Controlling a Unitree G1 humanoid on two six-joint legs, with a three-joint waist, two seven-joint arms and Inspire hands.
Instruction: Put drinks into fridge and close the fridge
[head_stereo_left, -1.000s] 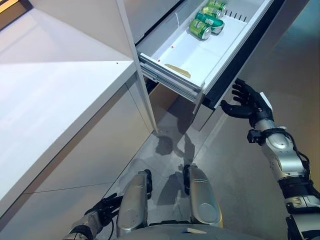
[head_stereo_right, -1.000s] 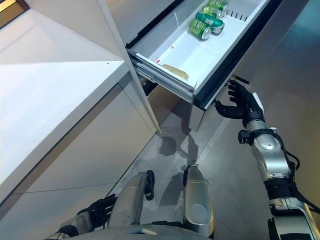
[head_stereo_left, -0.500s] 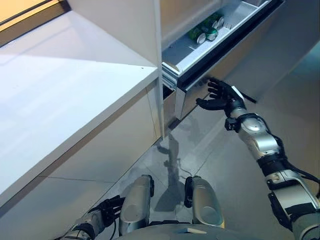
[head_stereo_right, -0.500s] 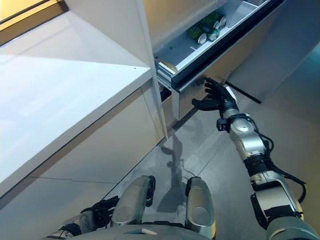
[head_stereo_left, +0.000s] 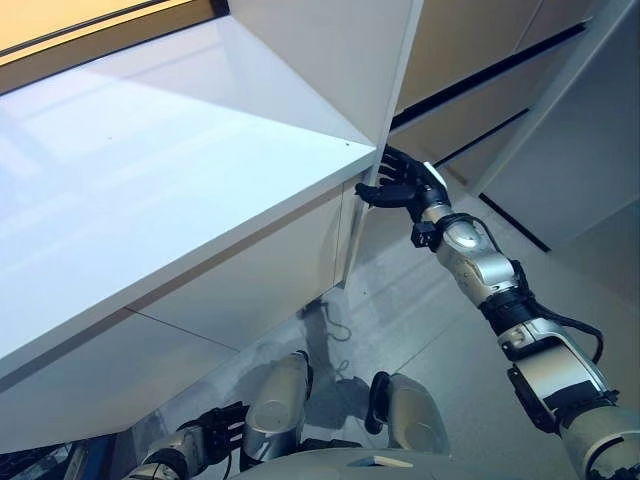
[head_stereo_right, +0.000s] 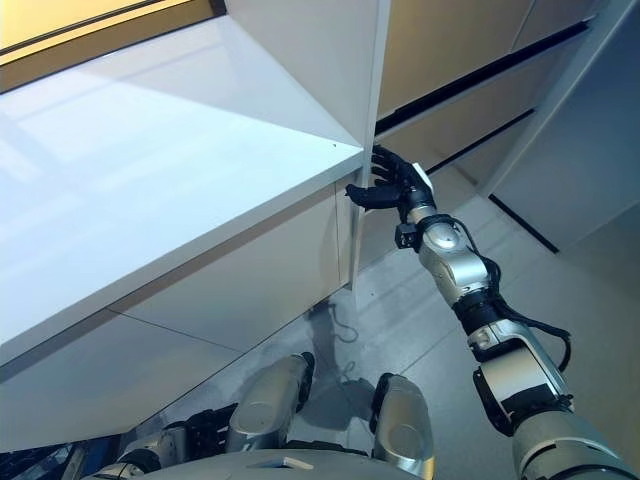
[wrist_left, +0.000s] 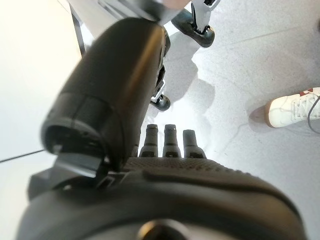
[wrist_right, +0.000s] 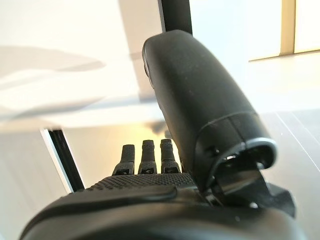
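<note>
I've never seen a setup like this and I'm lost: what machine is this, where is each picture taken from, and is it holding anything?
It is a two-legged humanoid robot with silver-grey arms and dark hands with fingers. The two wide pictures come from a stereo camera on its head, looking down, so they show the same scene twice. The two close-up pictures come from cameras on its wrists, which is why a dark hand fills each.

The right hand reaches forward with straight fingers to the beige fridge drawer front, beside the corner of the white counter. I cannot tell whether it touches. The drawer looks pushed in; no drinks show. The left hand hangs low by the robot's side, fingers relaxed. Neither hand holds anything. A person's white shoe shows on the floor in the left wrist view.
</note>
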